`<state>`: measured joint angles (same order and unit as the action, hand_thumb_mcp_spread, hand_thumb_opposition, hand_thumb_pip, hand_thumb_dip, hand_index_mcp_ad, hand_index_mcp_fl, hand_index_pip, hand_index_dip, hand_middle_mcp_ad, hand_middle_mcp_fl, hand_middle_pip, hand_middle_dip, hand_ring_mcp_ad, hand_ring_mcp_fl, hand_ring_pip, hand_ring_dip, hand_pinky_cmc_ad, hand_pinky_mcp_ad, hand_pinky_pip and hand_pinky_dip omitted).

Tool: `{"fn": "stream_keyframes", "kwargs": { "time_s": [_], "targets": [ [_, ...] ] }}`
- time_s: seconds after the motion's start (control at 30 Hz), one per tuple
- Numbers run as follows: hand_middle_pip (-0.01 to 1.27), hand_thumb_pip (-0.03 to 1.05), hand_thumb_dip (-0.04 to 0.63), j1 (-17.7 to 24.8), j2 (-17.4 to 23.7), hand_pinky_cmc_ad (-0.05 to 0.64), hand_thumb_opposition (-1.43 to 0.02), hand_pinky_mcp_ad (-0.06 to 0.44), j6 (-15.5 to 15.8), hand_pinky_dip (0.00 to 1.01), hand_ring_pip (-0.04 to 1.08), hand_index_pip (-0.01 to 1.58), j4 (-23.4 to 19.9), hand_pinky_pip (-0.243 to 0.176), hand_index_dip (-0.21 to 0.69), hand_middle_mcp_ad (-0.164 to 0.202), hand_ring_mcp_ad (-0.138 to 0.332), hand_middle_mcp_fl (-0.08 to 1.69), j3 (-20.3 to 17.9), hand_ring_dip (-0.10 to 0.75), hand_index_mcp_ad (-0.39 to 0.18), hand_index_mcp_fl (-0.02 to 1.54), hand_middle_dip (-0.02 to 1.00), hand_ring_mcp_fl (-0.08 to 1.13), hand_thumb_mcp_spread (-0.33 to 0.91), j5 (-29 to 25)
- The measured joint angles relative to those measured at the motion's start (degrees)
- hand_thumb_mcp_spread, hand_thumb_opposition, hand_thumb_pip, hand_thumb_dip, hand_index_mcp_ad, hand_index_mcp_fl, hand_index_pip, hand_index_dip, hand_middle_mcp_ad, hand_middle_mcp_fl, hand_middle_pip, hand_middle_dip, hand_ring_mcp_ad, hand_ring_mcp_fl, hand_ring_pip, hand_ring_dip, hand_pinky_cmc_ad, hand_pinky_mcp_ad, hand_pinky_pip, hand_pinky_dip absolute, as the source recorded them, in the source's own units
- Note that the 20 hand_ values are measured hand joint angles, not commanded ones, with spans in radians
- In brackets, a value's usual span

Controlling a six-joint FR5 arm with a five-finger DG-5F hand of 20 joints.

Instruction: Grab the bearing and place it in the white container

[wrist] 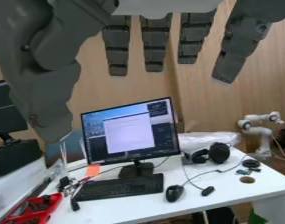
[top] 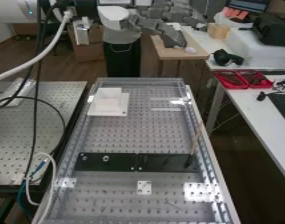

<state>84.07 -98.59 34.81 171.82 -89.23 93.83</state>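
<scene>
Fingers (wrist: 154,45) straight and grasping nothing, a robot's hand (top: 150,25) hangs at the top of the frame, well apart from the white container (top: 107,110) set left of center on a perforated bench (top: 142,132). The bearing's whereabouts cannot be confirmed: whether it lies inside the container is impossible to tell, its interior lost in pale glare. Should a pick remain, poor aim could close on the larger nut (top: 106,158) at lower left, on a black bar (top: 166,161), or topple the faint smaller nut (top: 84,158) beside it. A release off-center could send the bearing rolling. The frame's upper edge crops the hand.
</scene>
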Motion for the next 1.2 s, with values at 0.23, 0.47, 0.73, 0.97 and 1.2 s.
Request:
{"fn": "stream_keyframes", "kwargs": {
  "time_s": [0.23,0.47,0.73,0.97,1.2],
  "targets": [
    [0.12,0.60,0.222,-0.38,0.70,0.396,-0.75,0.312,-0.44,0.51,0.09,0.10,-0.39,-0.098,0.264,0.068,0.145,0.07,-0.75,0.150,-0.115,0.20,0.24,0.00,0.27,-0.31],
    [0.12,0.60,0.222,-0.46,1.39,0.396,-0.75,0.312,-0.43,0.51,0.08,0.10,-0.39,-0.098,0.260,0.068,0.145,0.07,-1.22,0.150,-0.113,0.20,0.24,0.01,0.27,-0.80],
    [0.12,0.60,0.222,-0.60,1.93,0.401,-0.75,0.312,-0.62,0.50,0.08,0.10,-0.24,-0.098,0.260,0.068,0.145,0.07,-2.02,0.150,-0.113,0.20,0.24,0.01,0.27,-0.58],
    [0.12,0.59,0.222,-0.77,2.51,0.396,-0.75,0.312,-0.60,0.50,0.09,0.10,-0.20,-0.098,0.260,0.068,0.145,0.07,-2.84,0.147,-0.113,0.20,0.24,0.01,0.27,-0.71],
    [0.12,0.60,0.222,-1.09,2.93,0.415,-0.75,0.312,-0.24,0.50,0.09,0.10,-0.42,-0.098,0.260,0.066,0.145,0.07,-2.95,0.147,-0.113,0.20,0.24,0.01,0.27,-0.20]
  ]
}}
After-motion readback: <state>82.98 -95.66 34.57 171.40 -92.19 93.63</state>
